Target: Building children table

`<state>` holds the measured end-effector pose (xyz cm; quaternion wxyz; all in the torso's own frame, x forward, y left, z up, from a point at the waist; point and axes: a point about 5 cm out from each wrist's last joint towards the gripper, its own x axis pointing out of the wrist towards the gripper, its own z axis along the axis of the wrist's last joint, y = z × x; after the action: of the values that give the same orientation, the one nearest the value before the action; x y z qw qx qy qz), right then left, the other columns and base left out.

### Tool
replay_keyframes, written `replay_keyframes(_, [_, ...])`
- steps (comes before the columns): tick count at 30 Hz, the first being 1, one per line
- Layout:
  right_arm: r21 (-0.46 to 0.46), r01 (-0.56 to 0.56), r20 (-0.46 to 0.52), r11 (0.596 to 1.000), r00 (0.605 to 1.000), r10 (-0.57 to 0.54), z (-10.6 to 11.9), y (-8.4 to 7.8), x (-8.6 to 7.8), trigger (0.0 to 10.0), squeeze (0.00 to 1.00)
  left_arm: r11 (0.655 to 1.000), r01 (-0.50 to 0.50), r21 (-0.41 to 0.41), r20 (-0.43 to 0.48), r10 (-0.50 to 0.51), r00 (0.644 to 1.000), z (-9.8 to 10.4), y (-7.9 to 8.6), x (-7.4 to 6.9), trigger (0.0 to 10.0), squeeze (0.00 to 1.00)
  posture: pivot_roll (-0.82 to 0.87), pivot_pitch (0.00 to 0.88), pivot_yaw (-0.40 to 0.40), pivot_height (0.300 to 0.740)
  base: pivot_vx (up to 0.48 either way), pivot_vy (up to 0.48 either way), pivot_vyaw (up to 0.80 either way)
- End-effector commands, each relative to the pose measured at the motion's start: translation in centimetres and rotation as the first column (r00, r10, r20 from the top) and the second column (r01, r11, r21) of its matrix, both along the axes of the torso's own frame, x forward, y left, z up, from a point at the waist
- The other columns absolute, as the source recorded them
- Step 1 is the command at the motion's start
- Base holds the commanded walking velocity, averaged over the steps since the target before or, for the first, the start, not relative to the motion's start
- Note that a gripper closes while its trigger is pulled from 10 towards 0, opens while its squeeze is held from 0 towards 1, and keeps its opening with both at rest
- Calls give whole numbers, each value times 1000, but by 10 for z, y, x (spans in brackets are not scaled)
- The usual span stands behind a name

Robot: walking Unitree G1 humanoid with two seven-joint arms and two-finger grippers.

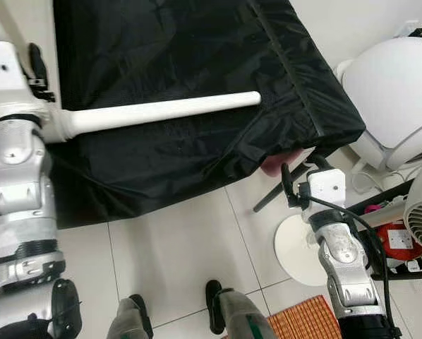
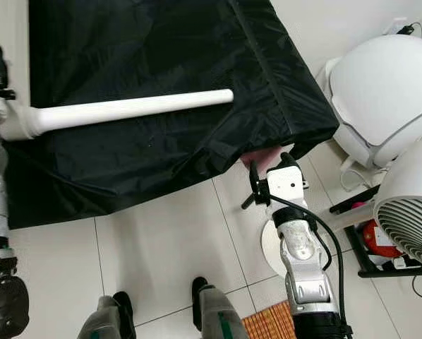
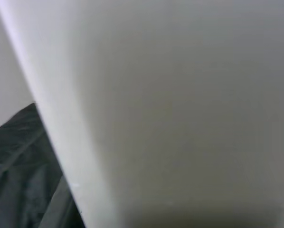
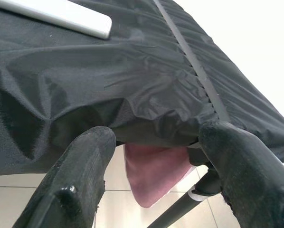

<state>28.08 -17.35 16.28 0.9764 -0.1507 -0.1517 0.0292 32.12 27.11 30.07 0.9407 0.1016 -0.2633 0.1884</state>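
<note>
while my left tool [image 1: 34, 67] clamped the white leg [image 1: 161, 111] above the black cover [image 1: 197, 70], unattached, my right tool [image 4: 156, 156] hung apart by its corner, so assembly looked barely begun.

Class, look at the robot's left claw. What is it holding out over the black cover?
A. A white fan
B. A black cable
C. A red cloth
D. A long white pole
D. The left claw grips one end of a long white pole, which stretches out across the black cover; the right claw is open at the cover's edge.
</note>
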Motion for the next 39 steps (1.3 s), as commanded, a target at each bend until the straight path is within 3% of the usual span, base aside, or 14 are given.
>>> replay_keyframes(1, [5,-9,-33,1000,999,9,-8,0,1,10000,0,982,-189,5,63,188,980,16,27,-20,0,0,-124,292,-81,740,0,0,0])
replay_keyframes(8, [6,-22,-38,1000,999,22,-9,2,2,10000,0,980,-195,33,70,192,979,26,31,-24,0,0,-106,304,-78,740,0,0,0])
replay_keyframes(11, [5,-34,-45,999,998,34,-12,5,1,10000,0,976,-193,99,49,189,981,32,35,-27,0,0,-93,312,-74,740,0,0,0])
replay_keyframes(14, [5,-37,-46,999,998,37,-13,6,1,10000,0,975,-193,109,44,189,981,33,35,-27,0,0,-93,312,-74,740,0,0,0])
replay_keyframes(15, [8,-42,-49,999,998,42,-13,7,2,10000,0,980,-146,134,0,147,989,32,30,-19,10000,0,-83,322,-71,740,0,0,0])
replay_keyframes(16, [9,-45,-49,999,998,45,-13,8,3,10000,0,984,-110,141,-12,113,994,32,25,-15,10000,776,-84,323,-69,740,0,0,0])
replay_keyframes(17, [9,-45,-49,999,998,45,-13,8,3,10000,0,984,-110,141,-12,113,994,32,25,-15,10000,776,-84,323,-69,740,0,0,0])
replay_keyframes(18, [9,-47,-50,999,998,47,-13,9,3,10000,0,985,-89,146,-22,94,995,32,21,-12,10000,1000,-87,322,-69,740,0,0,0])
replay_keyframes(20, [7,-48,-49,999,998,48,-12,8,2,10000,0,980,-98,172,-54,108,993,28,11,-6,10000,1000,-95,326,-68,740,0,0,0])
replay_keyframes(21, [6,-47,-49,999,998,47,-12,7,2,10000,0,979,-90,182,-77,106,991,26,6,-3,10000,90,-100,328,-68,740,0,0,0])
replay_keyframes(22, [3,-45,-50,999,998,45,-12,6,1,10000,0,976,-93,198,-84,111,990,24,2,-1,10000,0,-100,328,-68,740,0,0,0])
replay_keyframes(30, [-6,-32,-53,999,998,32,-13,1,-1,10000,0,972,-154,178,-135,180,974,16,-8,-1,10000,0,-107,326,-62,740,0,0,0])
replay_keyframes(32, [-4,-33,-53,999,998,32,-13,1,0,10000,0,985,-105,134,-130,122,984,10,-26,-4,10000,0,-106,324,-65,740,0,0,0])
replay_keyframes(39, [-4,-40,-52,999,998,40,-13,4,2,10000,0,985,-118,122,-145,135,980,-5,-43,-18,10000,0,-103,321,-71,740,0,0,0])
